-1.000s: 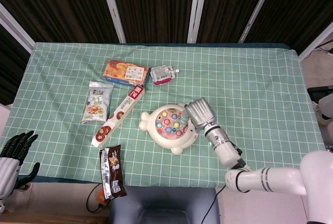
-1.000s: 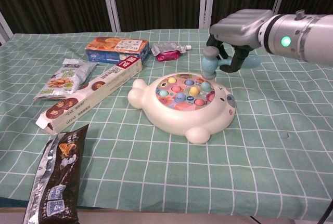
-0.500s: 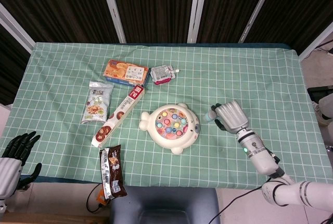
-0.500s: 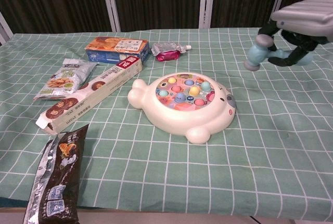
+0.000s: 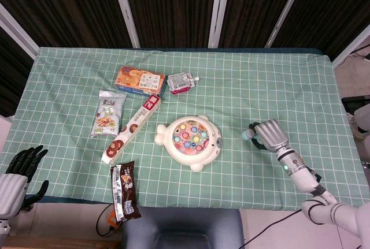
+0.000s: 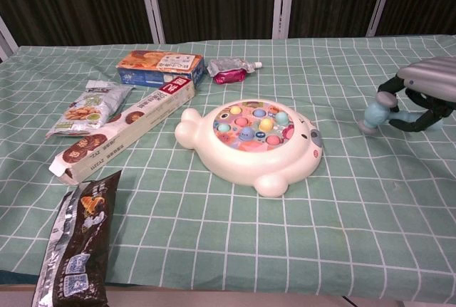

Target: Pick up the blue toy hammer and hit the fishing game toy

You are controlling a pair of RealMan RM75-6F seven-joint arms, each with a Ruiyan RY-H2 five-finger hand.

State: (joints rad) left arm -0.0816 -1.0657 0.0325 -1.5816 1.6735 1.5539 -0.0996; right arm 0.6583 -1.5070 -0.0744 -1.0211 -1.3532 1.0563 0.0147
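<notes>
At the right of the frame, the right hand (image 5: 272, 135) held the hammer (image 6: 375, 113) by its handle, fingers wrapped round it, head pointing left toward the fishing toy (image 5: 189, 139) at centre, well apart from it. The hammer looked like light, stiff, smooth plastic, so a firm grip low on the handle seemed wise to stop it twisting on impact. The left hand (image 5: 16, 171) rested at the lower left corner, fingers apart, holding nothing.
</notes>
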